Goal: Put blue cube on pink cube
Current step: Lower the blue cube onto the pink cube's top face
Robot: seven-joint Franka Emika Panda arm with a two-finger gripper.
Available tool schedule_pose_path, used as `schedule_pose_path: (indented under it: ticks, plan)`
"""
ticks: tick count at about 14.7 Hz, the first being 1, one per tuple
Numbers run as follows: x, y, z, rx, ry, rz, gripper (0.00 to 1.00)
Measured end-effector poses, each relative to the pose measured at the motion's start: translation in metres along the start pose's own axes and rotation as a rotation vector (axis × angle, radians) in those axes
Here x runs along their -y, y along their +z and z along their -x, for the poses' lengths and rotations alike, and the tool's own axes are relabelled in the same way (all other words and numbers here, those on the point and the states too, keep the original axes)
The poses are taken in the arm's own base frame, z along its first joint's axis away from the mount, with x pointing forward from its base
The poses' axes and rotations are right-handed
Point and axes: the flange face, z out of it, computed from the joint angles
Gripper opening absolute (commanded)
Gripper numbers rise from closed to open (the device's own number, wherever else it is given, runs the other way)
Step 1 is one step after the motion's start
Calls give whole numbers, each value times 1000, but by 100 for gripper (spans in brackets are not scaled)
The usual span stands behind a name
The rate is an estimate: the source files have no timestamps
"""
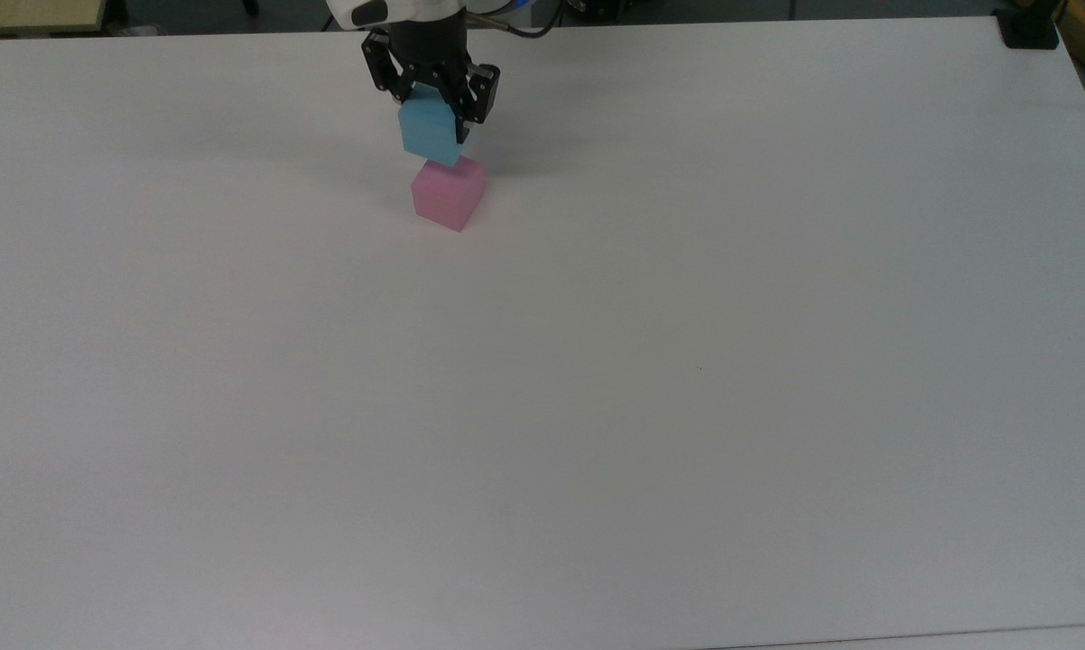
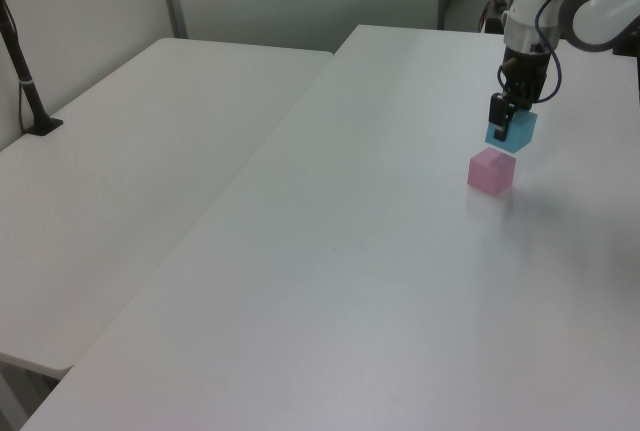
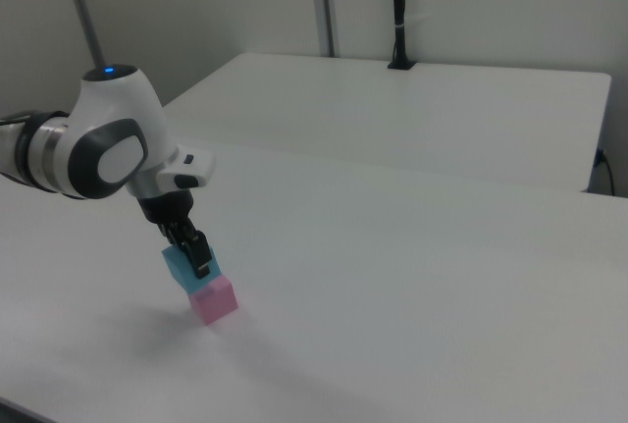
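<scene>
In the top view the gripper (image 1: 431,101) sits in the upper part of the frame, a little left of centre, clenched on the blue cube (image 1: 430,133), with one black finger on each side of it. The blue cube is held tilted and hangs directly above the pink cube (image 1: 448,194); its lower corner overlaps the pink cube's upper edge in this view, and whether the two are touching or just apart cannot be told. The pink cube rests on the white table (image 1: 597,379), which takes up nearly the whole top view. In the left view the same group is at the upper right of the frame: the gripper (image 2: 503,118) points down from the white arm (image 2: 560,1), the blue cube (image 2: 514,131) sits just above and slightly to the right of the pink cube (image 2: 491,171), and a second white table (image 2: 130,171) stands beside the first at the left of the frame. In the right view the group is in the lower left: the gripper (image 3: 193,251) holds the blue cube (image 3: 180,268) just over the pink cube (image 3: 215,300), slightly to its left, and the arm (image 3: 108,148) enters from the left edge.
</scene>
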Motion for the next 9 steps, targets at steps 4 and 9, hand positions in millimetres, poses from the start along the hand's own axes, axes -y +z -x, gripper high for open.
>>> schedule_pose_path:
  ticks: [4,9]
  plan:
    - [5,25,-9,9,38,3,21]
    - [8,31,-18,16,94,6,60]
